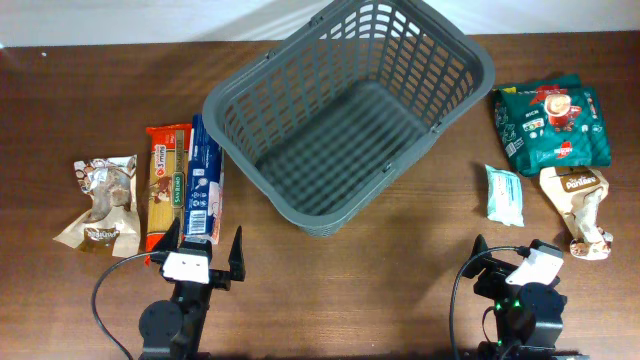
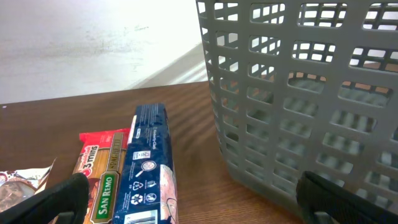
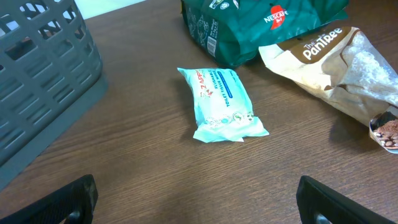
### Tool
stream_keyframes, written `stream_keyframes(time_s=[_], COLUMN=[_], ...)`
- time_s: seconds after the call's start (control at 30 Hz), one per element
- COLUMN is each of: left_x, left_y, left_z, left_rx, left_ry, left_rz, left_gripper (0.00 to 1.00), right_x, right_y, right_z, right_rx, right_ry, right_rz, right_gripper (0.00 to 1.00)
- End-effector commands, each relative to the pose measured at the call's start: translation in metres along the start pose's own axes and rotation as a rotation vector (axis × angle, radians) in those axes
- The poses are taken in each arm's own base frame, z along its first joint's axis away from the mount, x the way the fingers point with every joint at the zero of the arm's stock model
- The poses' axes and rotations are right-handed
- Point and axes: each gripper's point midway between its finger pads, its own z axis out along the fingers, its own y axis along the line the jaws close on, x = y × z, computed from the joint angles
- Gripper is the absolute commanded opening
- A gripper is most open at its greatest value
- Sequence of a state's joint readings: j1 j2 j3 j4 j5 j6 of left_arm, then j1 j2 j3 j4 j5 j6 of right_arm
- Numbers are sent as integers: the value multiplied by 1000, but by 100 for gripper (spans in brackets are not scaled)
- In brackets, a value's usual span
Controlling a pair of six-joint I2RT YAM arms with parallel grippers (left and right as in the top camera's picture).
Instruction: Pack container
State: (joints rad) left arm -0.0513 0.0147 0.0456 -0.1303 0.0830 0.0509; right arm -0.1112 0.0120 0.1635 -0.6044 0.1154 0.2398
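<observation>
The container (image 1: 300,205), a large dark grey slotted basket, stands empty at the table's middle back; it also shows in the left wrist view (image 2: 298,106) and the right wrist view (image 3: 37,87). Left of it lie a blue packet (image 1: 206,180) (image 2: 149,168), a San Remo pasta packet (image 1: 166,185) (image 2: 99,180) and a brown snack bag (image 1: 102,205). Right of it lie a green Nescafe bag (image 1: 553,125) (image 3: 261,25), a light blue wipes packet (image 1: 504,193) (image 3: 221,102) and a PanTree bag (image 1: 580,205) (image 3: 348,68). My left gripper (image 1: 200,255) (image 2: 199,202) is open and empty near the front edge. My right gripper (image 1: 520,262) (image 3: 199,202) is open and empty.
The brown wooden table (image 1: 370,290) carries everything. A white wall (image 2: 93,43) is behind the table's far edge.
</observation>
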Motion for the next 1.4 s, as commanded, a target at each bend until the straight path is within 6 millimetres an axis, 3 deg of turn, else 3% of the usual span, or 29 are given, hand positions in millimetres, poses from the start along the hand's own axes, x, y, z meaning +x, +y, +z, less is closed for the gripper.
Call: stream_keyframes(time_s=[0.0, 0.87, 0.93, 1.07, 1.23, 1.3, 1.37], left_x=[2, 2, 2, 2, 2, 2, 2], left_y=[-3, -3, -3, -3, -3, -3, -3], left_z=[0, 0, 0, 0, 0, 0, 0], left_rx=[17, 17, 17, 17, 17, 17, 17], left_ry=[-4, -4, -4, -4, -4, -4, -4], left_rz=[-6, -6, -6, -6, -6, -6, -6], left_gripper=[99, 99, 99, 99, 99, 99, 99], right_x=[2, 1, 2, 12, 16, 3, -29], right_y=[-1, 0, 12, 58, 86, 91, 93], right_z=[1, 1, 0, -10, -24, -29, -38], right_rx=[3, 2, -71, -341, -513, -538, -541], right_ry=[-1, -4, 8, 86, 150, 112, 18], right_rz=[6, 6, 40, 117, 181, 175, 162], right_gripper=[99, 99, 99, 99, 99, 99, 99])
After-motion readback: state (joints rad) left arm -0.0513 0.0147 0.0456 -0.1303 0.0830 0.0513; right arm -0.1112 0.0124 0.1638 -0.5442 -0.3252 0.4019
